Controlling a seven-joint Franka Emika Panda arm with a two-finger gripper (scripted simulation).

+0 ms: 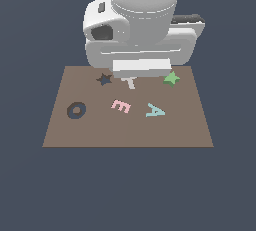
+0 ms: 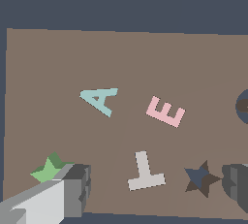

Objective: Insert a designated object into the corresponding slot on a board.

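Nearest in the wrist view are the two grey fingers of the gripper (image 2: 150, 189), spread wide with nothing between them but bare board, the pale letter T (image 2: 144, 172) and the star-shaped slot; the jaws are released and hold nothing. One fingertip (image 2: 77, 189) sits just beside the green star (image 2: 48, 168), partly covering one of its points, while the other fingertip (image 2: 237, 184) lies just beside the star-shaped slot (image 2: 201, 178). Bright green and flat, the star lies on the brown board (image 2: 58, 63), slightly skewed; with five even points it shows no long axis. Its slot is a dark navy cut-out of matching shape. Further off are the teal letter A (image 2: 100, 99) and the pink letter E (image 2: 165, 111), both tilted, and a dark ring-shaped cut-out (image 2: 242, 105) at the frame's edge. In the exterior view, the star (image 1: 171, 79) lies near the board's far edge toward that view's right, well apart from the slot (image 1: 104, 79) toward its left, with the white arm (image 1: 142, 20) above both
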